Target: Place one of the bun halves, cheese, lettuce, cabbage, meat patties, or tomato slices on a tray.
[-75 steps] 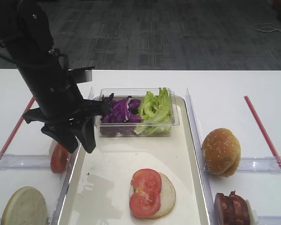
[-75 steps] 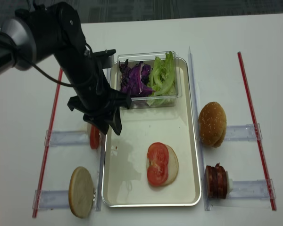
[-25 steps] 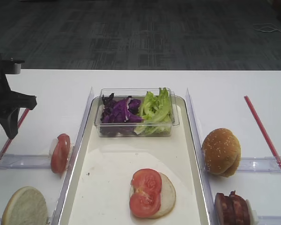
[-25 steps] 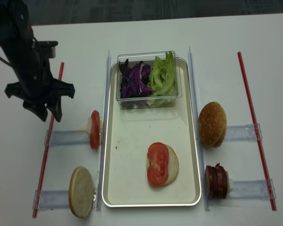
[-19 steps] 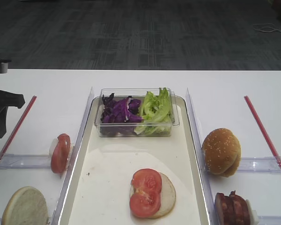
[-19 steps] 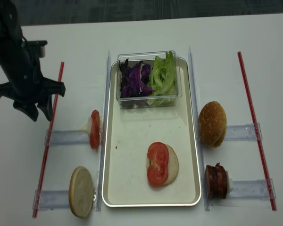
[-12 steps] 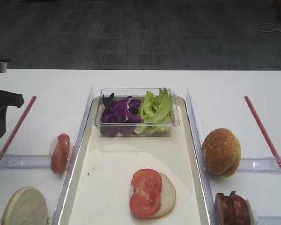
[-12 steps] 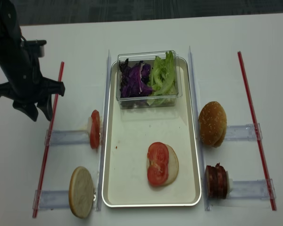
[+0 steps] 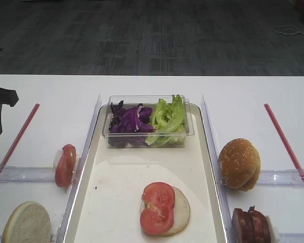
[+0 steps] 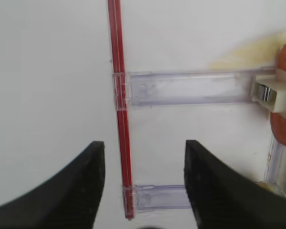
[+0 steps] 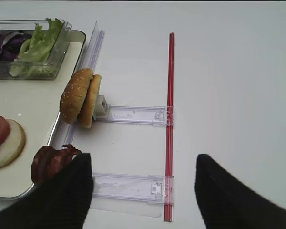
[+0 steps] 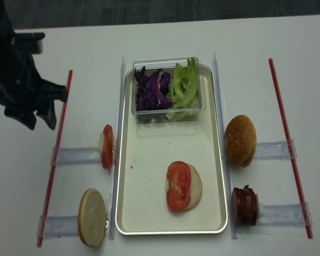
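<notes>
Between the two black fingers of the left gripper (image 10: 145,183) lies only bare white table and a thin red strip (image 10: 119,109); the jaws stand wide apart and hold nothing, hovering well left of the long cream-white tray (image 12: 149,213). The right gripper (image 11: 143,191) likewise hangs spread and empty over the table's right side. On the tray, glossy red tomato slices (image 12: 178,185) rest on a flat pale bun half (image 12: 193,186), below a clear plastic tub (image 12: 168,114) holding purple shredded cabbage (image 12: 152,90) and frilly green lettuce (image 12: 182,88). One more upright tomato slice (image 12: 107,153) stands in a clear rack just beside the tray's left rim. Any next pick risks trouble: wet slices may slip from the fingers, or a careless reach could knock over the seeded bun (image 12: 240,140) or dark meat patties (image 12: 244,205).
</notes>
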